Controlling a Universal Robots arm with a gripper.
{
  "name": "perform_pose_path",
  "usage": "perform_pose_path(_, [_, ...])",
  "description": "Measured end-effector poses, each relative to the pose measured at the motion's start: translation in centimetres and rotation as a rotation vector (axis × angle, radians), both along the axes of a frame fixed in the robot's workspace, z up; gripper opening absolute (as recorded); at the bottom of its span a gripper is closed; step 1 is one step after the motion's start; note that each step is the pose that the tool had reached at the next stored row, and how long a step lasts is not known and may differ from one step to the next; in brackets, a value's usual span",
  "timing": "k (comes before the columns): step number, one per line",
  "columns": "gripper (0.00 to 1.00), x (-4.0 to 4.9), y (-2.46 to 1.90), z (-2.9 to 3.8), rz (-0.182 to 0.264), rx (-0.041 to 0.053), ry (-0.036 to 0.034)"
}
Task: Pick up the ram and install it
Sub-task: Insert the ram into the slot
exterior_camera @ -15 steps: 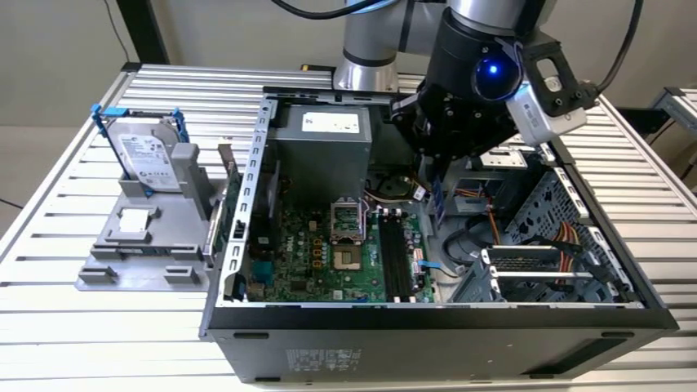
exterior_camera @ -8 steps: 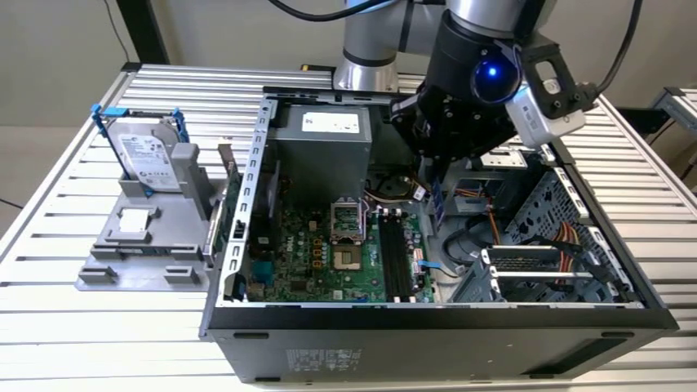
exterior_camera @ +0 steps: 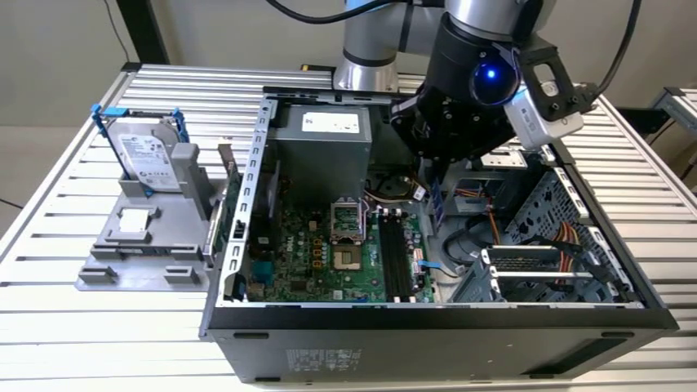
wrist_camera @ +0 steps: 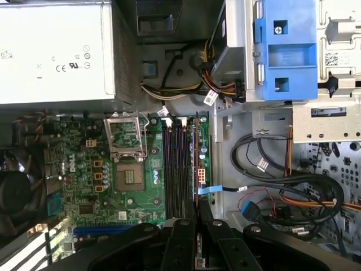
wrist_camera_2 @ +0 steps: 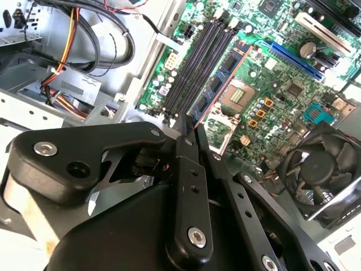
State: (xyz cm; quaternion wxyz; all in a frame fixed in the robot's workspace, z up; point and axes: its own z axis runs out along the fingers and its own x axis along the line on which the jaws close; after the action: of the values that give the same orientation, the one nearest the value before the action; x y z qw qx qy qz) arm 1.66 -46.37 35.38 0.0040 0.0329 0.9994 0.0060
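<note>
My gripper (wrist_camera_2: 187, 131) is shut on the ram (wrist_camera_2: 221, 79), a thin dark stick with blue chips that I see almost edge-on. It hangs inside the open computer case (exterior_camera: 245, 245), above the green motherboard (exterior_camera: 316, 261). In the exterior view the gripper (exterior_camera: 433, 173) sits under the black wrist, and the ram (exterior_camera: 436, 202) points down from it. The long black memory slots (wrist_camera: 176, 164) (exterior_camera: 394, 261) lie beside the processor socket (wrist_camera: 128, 164). In the first wrist view the ram's edge (wrist_camera: 195, 169) lies to the right of the outermost slot, just past the gripper (wrist_camera: 195, 217).
A grey power supply (exterior_camera: 321, 139) fills the back of the case. Bundled cables (exterior_camera: 544, 237) and a blue drive bracket (wrist_camera: 285, 48) lie beside the slots. A fan (wrist_camera_2: 321, 169) sits past the socket. Outside the case, a silver hard drive (exterior_camera: 147, 159) stands on a grey holder.
</note>
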Motion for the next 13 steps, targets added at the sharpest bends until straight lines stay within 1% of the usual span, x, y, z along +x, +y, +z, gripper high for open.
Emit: perform_pose_path(13, [0.0,0.0,0.03,-0.4,0.0,-0.0004,0.0])
